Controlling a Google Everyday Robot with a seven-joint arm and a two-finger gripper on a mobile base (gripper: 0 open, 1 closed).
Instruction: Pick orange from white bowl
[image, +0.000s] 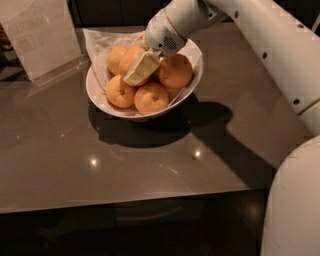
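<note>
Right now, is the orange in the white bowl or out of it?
In. The orange sits among the other oranges inside the white bowl, with the gripper reaching into the bowl at it; it is not lifted clear.

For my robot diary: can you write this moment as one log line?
tool: over bowl, against top orange | orange: in bowl | pick: not yet done

A glossy dark grey table (150, 175) reflects light spots (93, 161), with a clear sign holder (42, 37) back-left.
</note>
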